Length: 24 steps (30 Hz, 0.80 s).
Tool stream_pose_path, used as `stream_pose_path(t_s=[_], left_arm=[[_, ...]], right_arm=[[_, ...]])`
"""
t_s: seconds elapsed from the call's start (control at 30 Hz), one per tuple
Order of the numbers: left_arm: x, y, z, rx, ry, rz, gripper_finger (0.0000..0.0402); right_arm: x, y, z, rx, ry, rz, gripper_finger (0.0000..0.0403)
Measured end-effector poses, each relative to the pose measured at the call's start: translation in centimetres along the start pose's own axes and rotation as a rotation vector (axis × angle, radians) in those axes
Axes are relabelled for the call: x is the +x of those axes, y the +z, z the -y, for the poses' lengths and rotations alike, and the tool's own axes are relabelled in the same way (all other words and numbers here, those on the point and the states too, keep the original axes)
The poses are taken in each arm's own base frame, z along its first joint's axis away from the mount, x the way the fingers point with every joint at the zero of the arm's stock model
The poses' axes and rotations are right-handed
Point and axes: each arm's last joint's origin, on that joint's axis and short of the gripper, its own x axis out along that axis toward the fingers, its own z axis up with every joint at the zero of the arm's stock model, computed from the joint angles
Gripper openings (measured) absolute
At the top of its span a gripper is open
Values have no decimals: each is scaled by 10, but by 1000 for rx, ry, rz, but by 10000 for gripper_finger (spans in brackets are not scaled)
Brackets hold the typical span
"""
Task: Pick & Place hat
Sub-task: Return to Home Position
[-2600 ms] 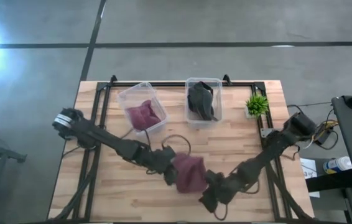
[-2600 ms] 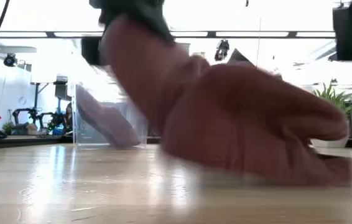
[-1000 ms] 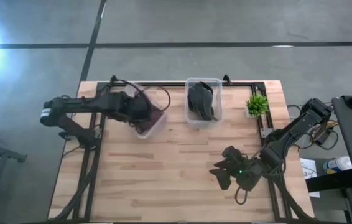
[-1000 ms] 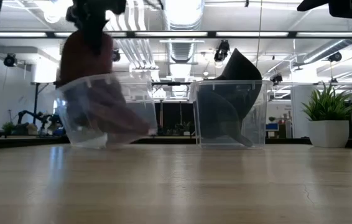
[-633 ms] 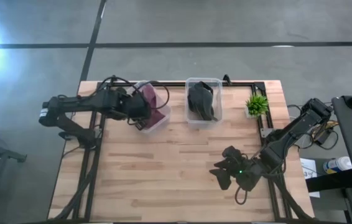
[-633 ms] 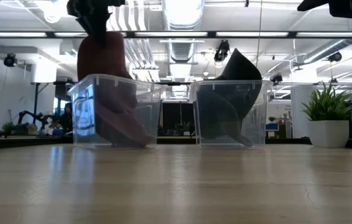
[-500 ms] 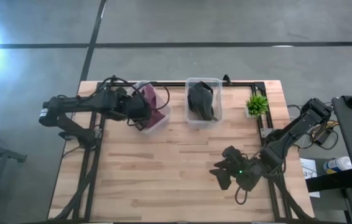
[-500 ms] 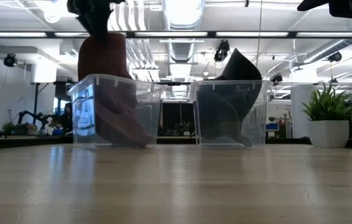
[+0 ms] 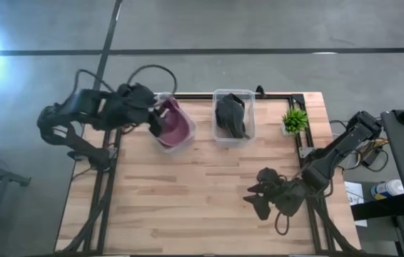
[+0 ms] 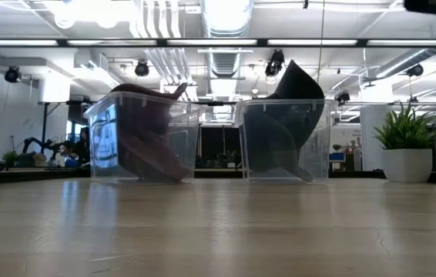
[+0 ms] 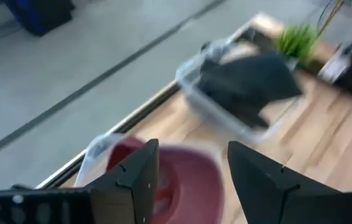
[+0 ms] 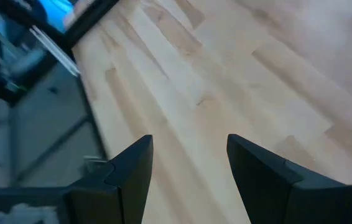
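Sitting on a pale wood plank table (image 9: 188, 193), 2 clear bins: left bin (image 10: 102, 142) holds two red caps (image 9: 175, 127), right bin (image 10: 320, 146) the black cap (image 9: 230, 116), potted plant (image 10: 407, 150) to its right. Left gripper (image 11: 191, 155) high above left bin's left side, fingers wide apart, empty. Right gripper (image 12: 188, 149) over bare table front right, fingers spread, empty. Grey concrete floor, strip lights and ducts overhead.

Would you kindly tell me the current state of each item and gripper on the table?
left bin: upright, holds the red caps
red caps: piled inside it
right bin: upright, holds the black cap
black cap: poking above the rim
plant: upright
left gripper: open, empty
right gripper: open, empty
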Motion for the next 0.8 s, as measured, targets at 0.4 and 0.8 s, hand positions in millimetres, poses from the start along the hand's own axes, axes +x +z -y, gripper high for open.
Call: stream_pose_path(t_s=[0.4,0.8], left_arm=[[-5,4,51,125,-465,133,186],[62,-80,125,59,-1098,206,186]], right_arm=[[-53,37,-5,-155,364,91,203],[-31,16,45,-263,974,388,203]])
